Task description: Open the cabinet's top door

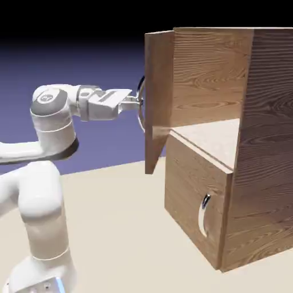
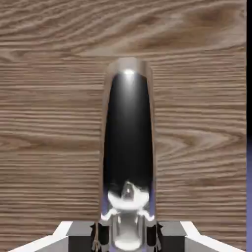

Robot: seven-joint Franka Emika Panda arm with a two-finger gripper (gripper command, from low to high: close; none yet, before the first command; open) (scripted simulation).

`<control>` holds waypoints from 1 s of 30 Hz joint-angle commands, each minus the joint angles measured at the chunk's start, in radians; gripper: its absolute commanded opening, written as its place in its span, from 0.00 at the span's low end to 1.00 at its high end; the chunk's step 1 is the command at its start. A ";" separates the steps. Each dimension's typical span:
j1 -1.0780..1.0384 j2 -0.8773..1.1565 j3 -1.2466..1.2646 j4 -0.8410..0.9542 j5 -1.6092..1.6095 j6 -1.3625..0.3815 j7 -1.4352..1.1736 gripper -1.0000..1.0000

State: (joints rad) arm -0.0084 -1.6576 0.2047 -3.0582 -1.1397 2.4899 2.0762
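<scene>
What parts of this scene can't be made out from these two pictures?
- Exterior view: the top door, swung out edge-on, hides most of its handle and the gripper tips.
- Exterior view: the cabinet runs off the right edge.
- Hand view: wood and the handle fill the frame, hiding everything else.

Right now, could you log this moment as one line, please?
gripper: shut on handle | top door: swung open | lower door: closed

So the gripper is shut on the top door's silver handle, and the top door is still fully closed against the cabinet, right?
Not quite. The gripper is shut on the silver handle, but the top door is not closed: the exterior view shows it swung well out from the cabinet, with the pale shelf inside exposed.
</scene>
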 commanded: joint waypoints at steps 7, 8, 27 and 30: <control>-0.081 -0.093 0.194 -0.008 0.299 -0.022 -0.127 0.00; -0.068 -0.101 0.230 0.000 0.329 -0.061 -0.129 0.00; -0.303 -0.105 0.804 0.498 0.818 -0.803 -0.186 0.00; -0.391 -0.105 0.835 0.607 0.847 -0.905 -0.202 0.00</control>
State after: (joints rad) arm -0.3999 -1.7628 1.0389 -2.4513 -0.2922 1.5859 1.8737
